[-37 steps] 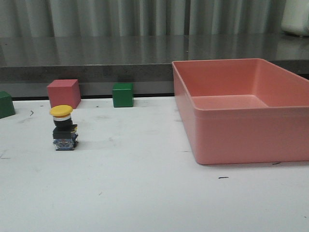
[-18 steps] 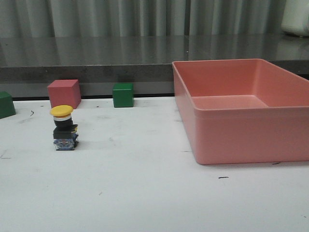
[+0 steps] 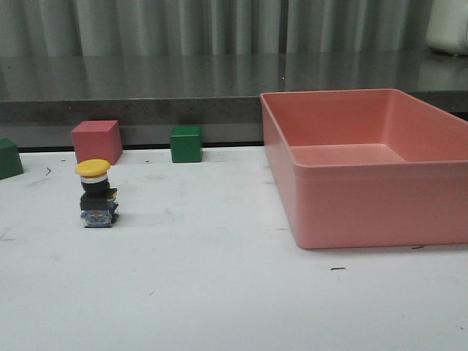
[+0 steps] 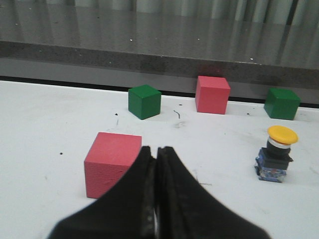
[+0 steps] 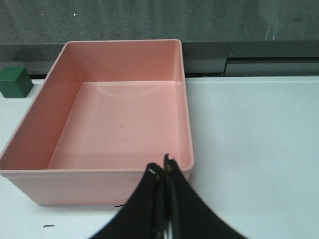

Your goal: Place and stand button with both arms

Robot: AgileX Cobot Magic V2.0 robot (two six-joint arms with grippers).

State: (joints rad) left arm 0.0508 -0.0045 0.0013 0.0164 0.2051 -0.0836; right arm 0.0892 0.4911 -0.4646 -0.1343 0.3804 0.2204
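Both hands [image 4: 157, 149] [image 5: 163, 172] closed, empty; button [image 3: 96, 193] upright.

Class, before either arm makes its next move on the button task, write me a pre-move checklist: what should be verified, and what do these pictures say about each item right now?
1. Button standing upright, yellow cap on top: ok.
2. Button clear of the nearest pink cube behind it: ok, a gap shows in the front view.
3. Left hand free of any load: ok, fingers closed together on nothing.
4. Right hand free of any load: ok, closed and empty, hanging near the pink bin.
5. Bin interior free of objects: ok, nothing lies inside.
6. Button seated firmly enough not to tip: cannot tell from these views.
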